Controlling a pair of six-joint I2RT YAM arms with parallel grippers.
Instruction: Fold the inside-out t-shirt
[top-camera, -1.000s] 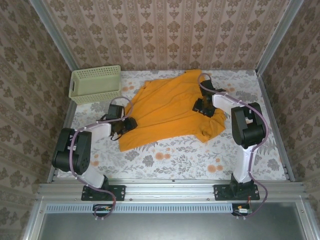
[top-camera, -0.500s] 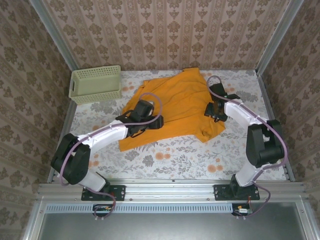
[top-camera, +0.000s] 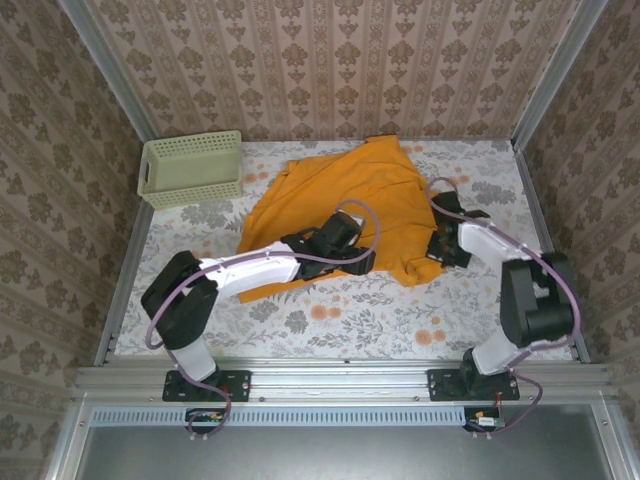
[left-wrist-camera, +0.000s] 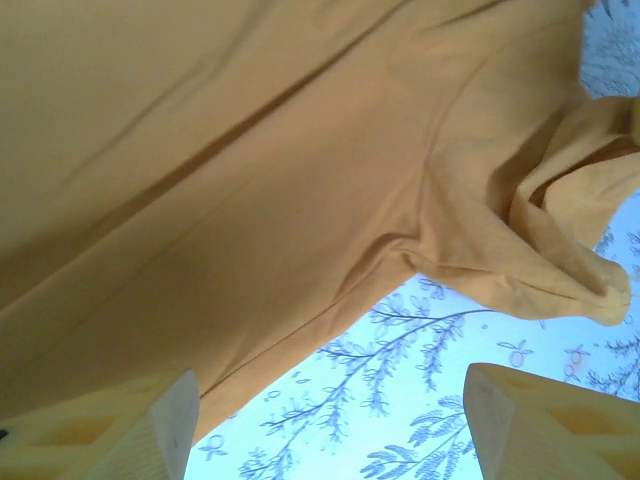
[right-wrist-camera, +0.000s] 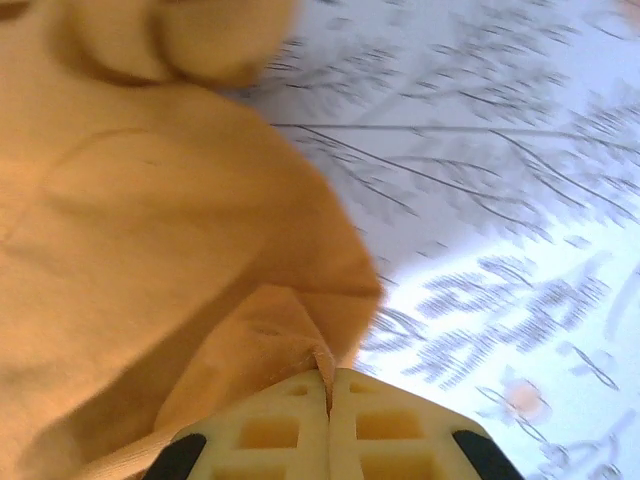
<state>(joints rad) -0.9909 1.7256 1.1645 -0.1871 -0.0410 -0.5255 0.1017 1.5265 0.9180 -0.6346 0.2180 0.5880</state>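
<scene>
An edge of the inside-out t-shirt was pinched by the right gripper, the left gripper held wide above it, seemingly for folding

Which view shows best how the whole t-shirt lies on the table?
Top external: the whole t-shirt is in frame, rumpled and not yet folded. The left wrist view gives a close patch of body and bunched sleeve beyond the open left gripper; the right wrist view, one edge pinched in the shut right gripper.
</scene>
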